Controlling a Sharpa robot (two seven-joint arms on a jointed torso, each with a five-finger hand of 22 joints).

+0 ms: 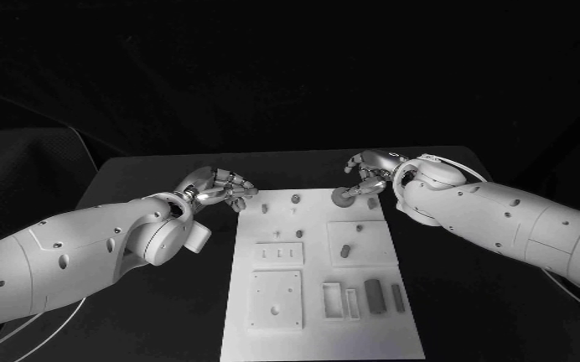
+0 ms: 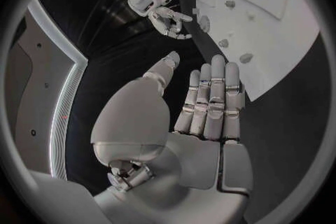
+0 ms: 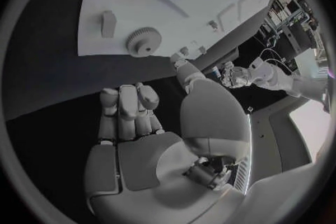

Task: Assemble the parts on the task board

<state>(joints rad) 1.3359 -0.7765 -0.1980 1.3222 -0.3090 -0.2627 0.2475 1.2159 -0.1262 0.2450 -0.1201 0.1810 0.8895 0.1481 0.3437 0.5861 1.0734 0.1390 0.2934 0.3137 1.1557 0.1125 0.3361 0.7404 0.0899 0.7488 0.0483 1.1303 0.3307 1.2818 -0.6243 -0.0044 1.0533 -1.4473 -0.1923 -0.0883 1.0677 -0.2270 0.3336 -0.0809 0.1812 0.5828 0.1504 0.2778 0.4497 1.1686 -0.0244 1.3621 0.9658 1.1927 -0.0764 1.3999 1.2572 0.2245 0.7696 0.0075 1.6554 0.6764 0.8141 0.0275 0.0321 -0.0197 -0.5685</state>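
Task board lies mid-surface, small grey parts on it, toothed gear near far right corner. Left hand just off far left corner, fingers apart, empty. Right hand beside gear, fingers spread, holding nothing.

A black table stands before what seems a dark backdrop.
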